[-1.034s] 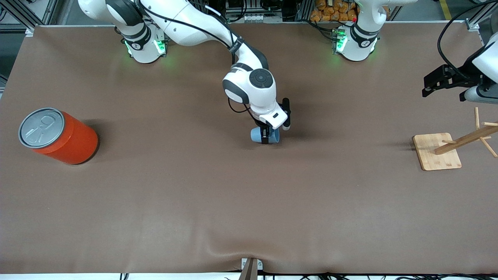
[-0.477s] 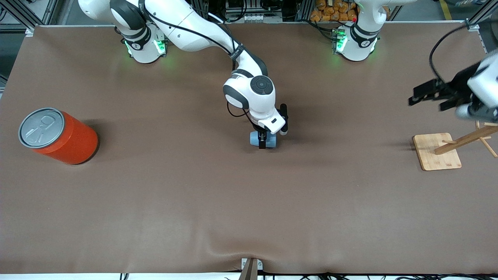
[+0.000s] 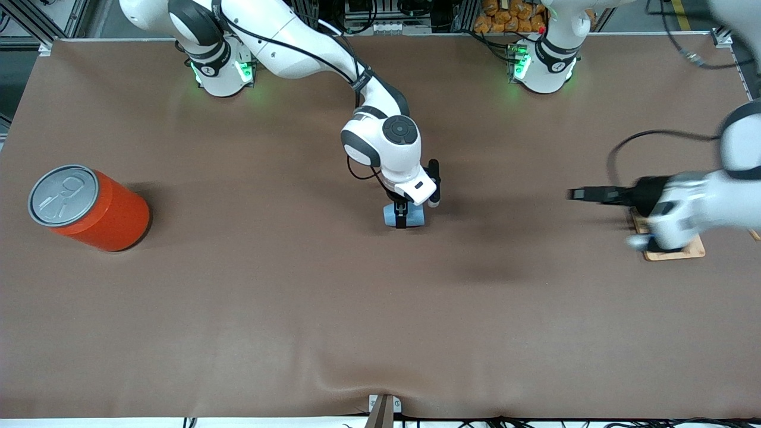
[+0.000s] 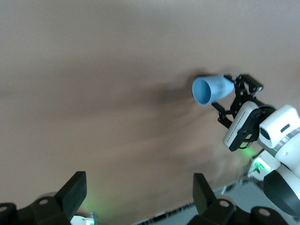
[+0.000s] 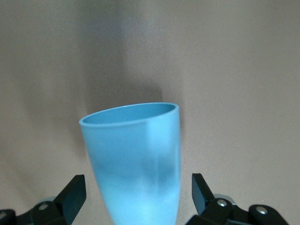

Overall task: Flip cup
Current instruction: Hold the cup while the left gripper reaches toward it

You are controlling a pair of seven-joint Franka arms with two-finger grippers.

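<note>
The light-blue cup (image 3: 416,215) lies on its side at the table's middle, its open rim toward the left arm's end. My right gripper (image 3: 403,215) is over the cup's base end. In the right wrist view the cup (image 5: 136,164) sits between the fingers (image 5: 75,192), which stand apart from its sides, so the gripper is open. My left gripper (image 3: 579,194) is in the air over the table near the left arm's end, pointing at the cup. It is open and empty in its wrist view (image 4: 138,187), which also shows the cup (image 4: 211,89) and the right gripper (image 4: 236,101).
A large orange can with a grey lid (image 3: 89,208) stands at the right arm's end of the table. A wooden stand's base (image 3: 695,248) lies under the left arm at the left arm's end.
The left arm has swung from the table's end toward the middle, now over the wooden stand. The right gripper and the cup have shifted slightly nearer the front camera.
</note>
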